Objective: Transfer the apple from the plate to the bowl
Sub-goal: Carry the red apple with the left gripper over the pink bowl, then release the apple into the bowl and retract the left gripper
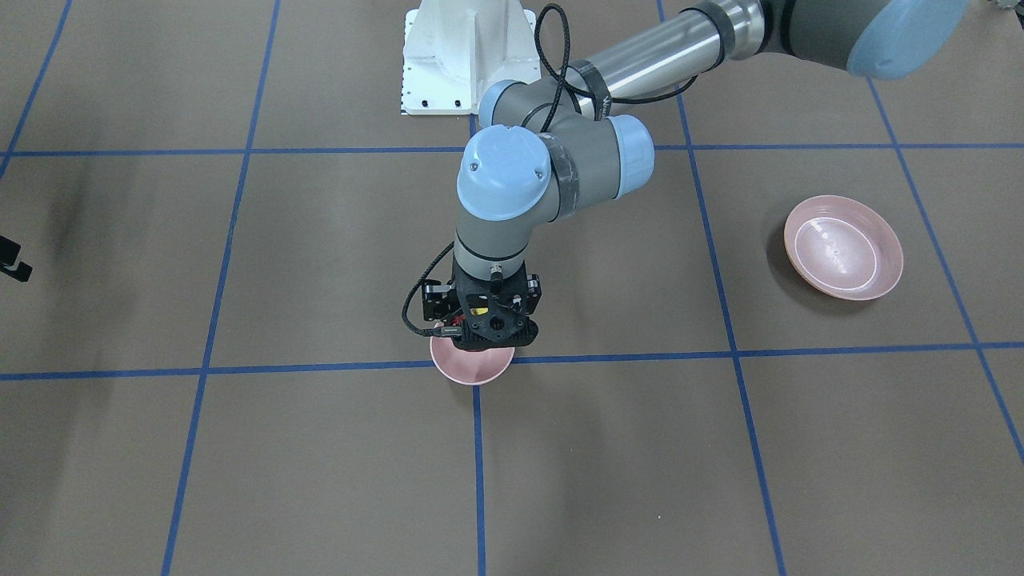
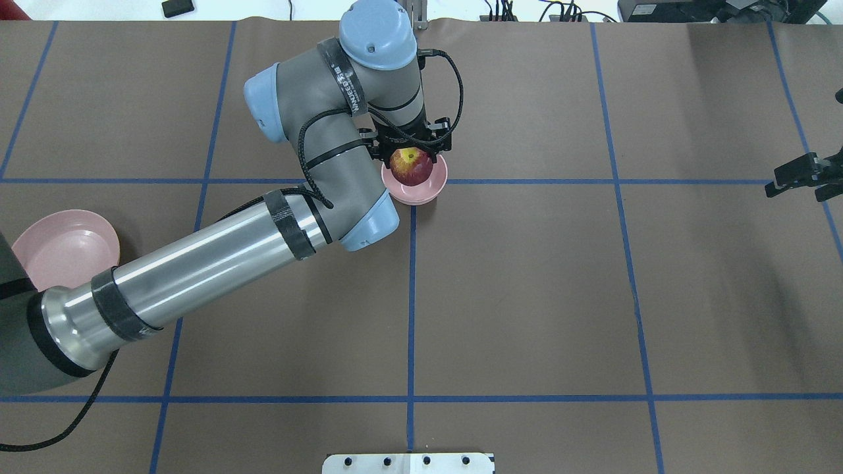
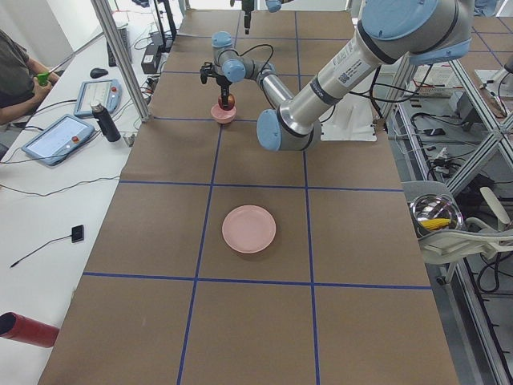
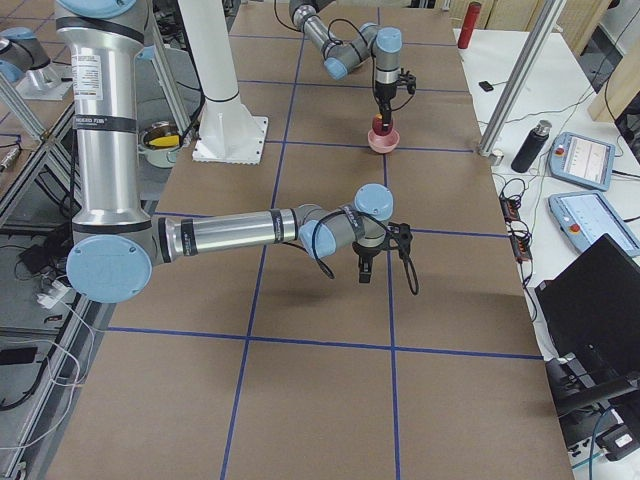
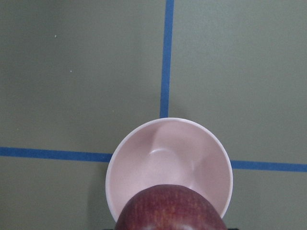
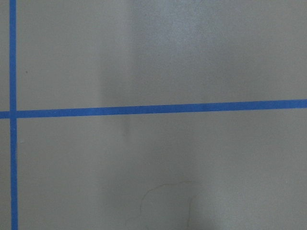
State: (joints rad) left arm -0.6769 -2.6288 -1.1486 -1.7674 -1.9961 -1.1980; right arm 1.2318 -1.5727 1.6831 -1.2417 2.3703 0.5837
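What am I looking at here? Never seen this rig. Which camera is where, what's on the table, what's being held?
These are two robot arms at a brown table marked with blue tape. Six cameras show the same moment. One faces the robot from across the table and one looks down from behind it. One sits at each end of the table, and one rides on each wrist.

On the table are a wide pink plate, which is empty, and a small pink bowl. The left gripper is shut on a red apple and holds it right over the bowl. Its wrist camera shows the inside of the bowl bare beneath the apple.

The right gripper hangs over bare table, well away from both dishes. It is open.
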